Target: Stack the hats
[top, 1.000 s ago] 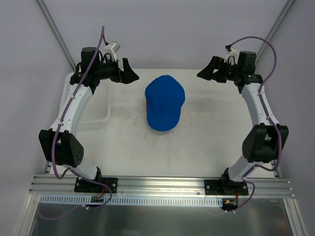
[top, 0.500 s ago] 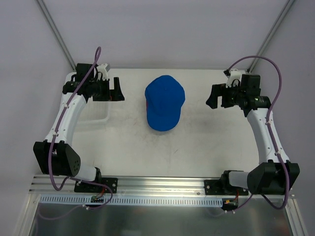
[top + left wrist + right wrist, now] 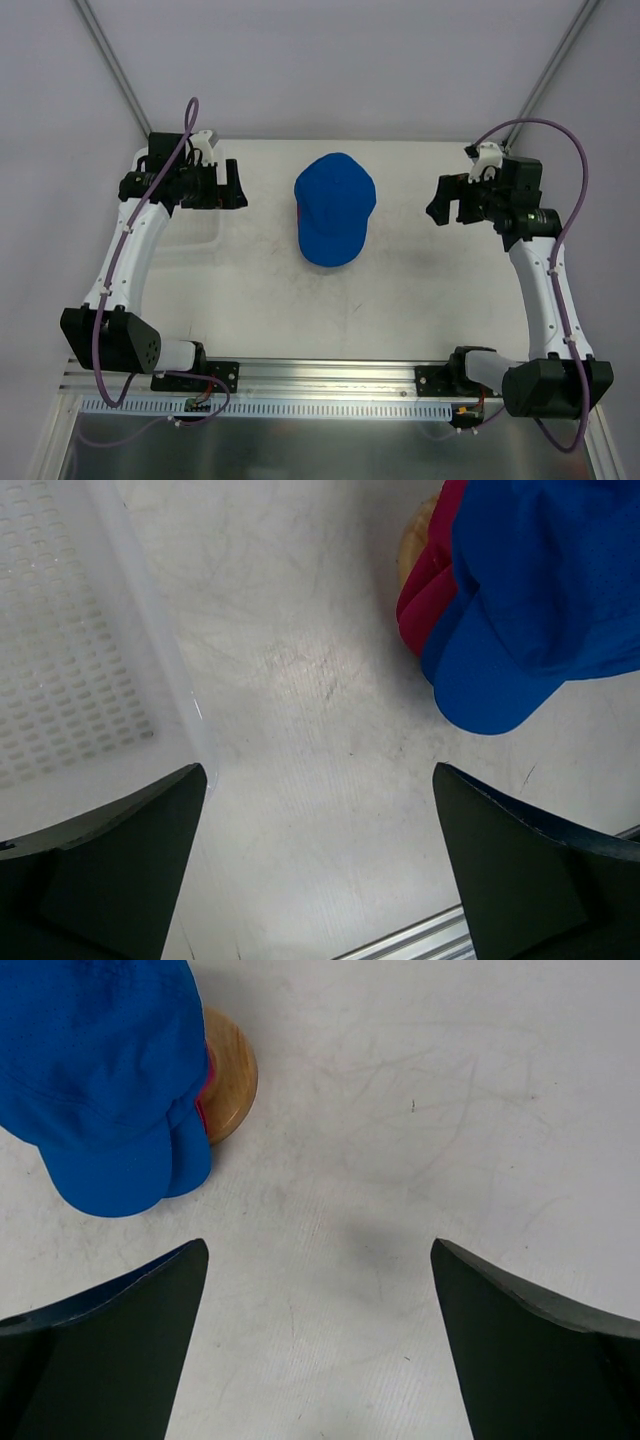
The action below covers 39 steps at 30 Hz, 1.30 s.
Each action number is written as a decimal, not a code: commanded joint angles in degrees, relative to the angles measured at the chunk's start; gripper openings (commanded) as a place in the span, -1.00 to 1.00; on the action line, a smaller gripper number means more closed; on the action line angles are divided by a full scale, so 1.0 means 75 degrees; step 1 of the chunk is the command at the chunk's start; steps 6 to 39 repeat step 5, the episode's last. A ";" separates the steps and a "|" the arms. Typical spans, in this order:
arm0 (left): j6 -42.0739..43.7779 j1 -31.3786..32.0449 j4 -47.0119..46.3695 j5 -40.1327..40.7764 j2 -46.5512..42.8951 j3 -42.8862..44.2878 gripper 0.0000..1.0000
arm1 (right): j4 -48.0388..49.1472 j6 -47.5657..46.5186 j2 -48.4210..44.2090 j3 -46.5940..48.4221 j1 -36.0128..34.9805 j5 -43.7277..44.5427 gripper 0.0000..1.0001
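A pile of hats sits in the middle of the table with a bright blue cap on top, its brim toward the near edge. From the left wrist the blue cap covers a magenta-pink cap whose edge pokes out beneath. From the right wrist the blue cap rests on a round tan wooden disc. My left gripper hangs open to the left of the pile, nothing between its fingers. My right gripper is open to the right of it, likewise holding nothing.
A white slatted plastic basket stands at the table's left side, under and beside the left arm, seen faintly from above as basket. A metal rail runs along the near edge.
Both arms have drawn back from the hats toward their own sides and down toward the table. The pile has not moved. Both grippers stay open.
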<state>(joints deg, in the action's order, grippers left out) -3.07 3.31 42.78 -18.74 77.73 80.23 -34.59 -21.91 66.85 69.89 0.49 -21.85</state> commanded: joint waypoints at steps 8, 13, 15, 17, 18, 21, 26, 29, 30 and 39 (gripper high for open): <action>0.0034 -0.0008 0.0049 0.0167 -0.0357 0.0225 0.98 | 0.0182 0.0074 -0.0300 0.0010 0.0063 -0.0087 0.99; 0.0034 -0.0008 0.0049 0.0167 -0.0357 0.0225 0.98 | 0.0182 0.0074 -0.0300 0.0010 0.0063 -0.0087 0.99; 0.0034 -0.0008 0.0049 0.0167 -0.0357 0.0225 0.98 | 0.0182 0.0074 -0.0300 0.0010 0.0063 -0.0087 0.99; 0.0034 -0.0008 0.0049 0.0167 -0.0357 0.0225 0.98 | 0.0182 0.0074 -0.0300 0.0010 0.0063 -0.0087 0.99; 0.0034 -0.0008 0.0049 0.0167 -0.0357 0.0225 0.98 | 0.0182 0.0074 -0.0300 0.0010 0.0063 -0.0087 0.99; 0.0034 -0.0008 0.0049 0.0167 -0.0357 0.0225 0.98 | 0.0182 0.0074 -0.0300 0.0010 0.0063 -0.0087 0.99; 0.0034 -0.0008 0.0049 0.0167 -0.0357 0.0225 0.98 | 0.0182 0.0074 -0.0300 0.0010 0.0063 -0.0087 0.99; 0.0034 -0.0008 0.0049 0.0167 -0.0357 0.0225 0.98 | 0.0182 0.0074 -0.0300 0.0010 0.0063 -0.0087 0.99; 0.0034 -0.0008 0.0049 0.0167 -0.0357 0.0225 0.98 | 0.0182 0.0074 -0.0300 0.0010 0.0063 -0.0087 0.99; 0.0034 -0.0008 0.0049 0.0167 -0.0357 0.0225 0.98 | 0.0182 0.0074 -0.0300 0.0010 0.0063 -0.0087 0.99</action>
